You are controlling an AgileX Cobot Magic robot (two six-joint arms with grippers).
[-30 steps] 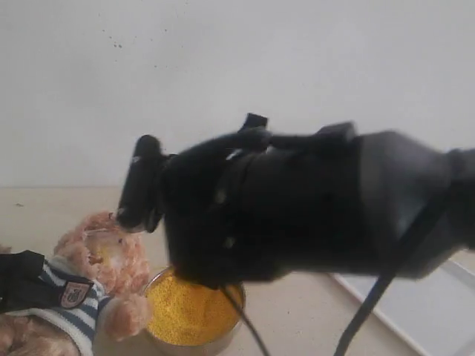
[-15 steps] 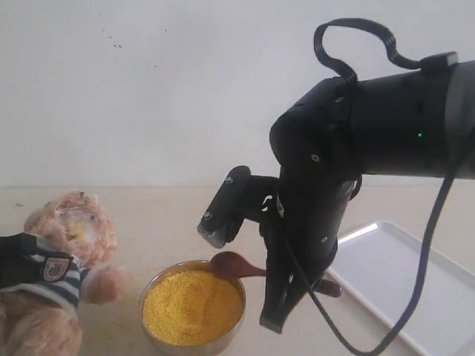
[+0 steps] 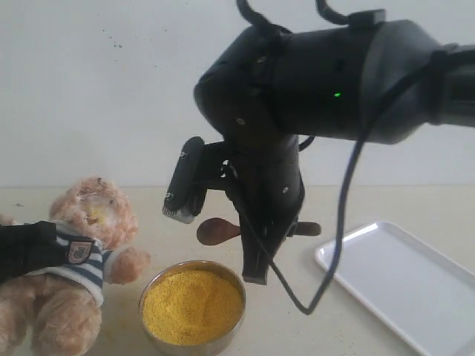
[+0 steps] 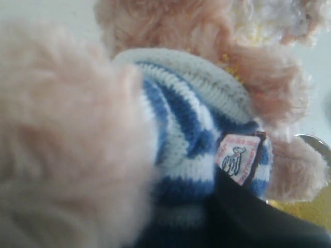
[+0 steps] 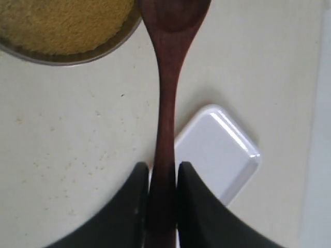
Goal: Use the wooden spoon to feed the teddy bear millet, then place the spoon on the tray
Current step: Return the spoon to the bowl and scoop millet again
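Observation:
The teddy bear [image 3: 93, 222] sits at the left, and my left gripper [image 3: 30, 248] is shut on its striped torso. Up close, one black finger [image 4: 248, 219] presses the shirt just under the badge [image 4: 237, 157]. The millet [image 3: 193, 305] fills the round metal bowl beside the bear's paw. My right gripper [image 3: 276, 230] is shut on the wooden spoon [image 3: 217, 231], holding it level above the bowl with its oval end toward the bear. The fingers pinch the handle [image 5: 168, 77] at the right gripper [image 5: 163, 178]. No grain shows in the spoon. The white tray [image 3: 401, 282] lies at the right.
The bulky black right arm [image 3: 319, 81] fills the upper middle of the exterior view. A pale wall stands behind the beige tabletop [image 3: 297, 326]. The bowl's rim [image 5: 98, 49] and a tray corner [image 5: 217, 150] show below the spoon in the right wrist view.
The right arm swung back and up, lifting the spoon off the bowl's rim and carrying it left. The left gripper raised the bear more upright and shifted it right.

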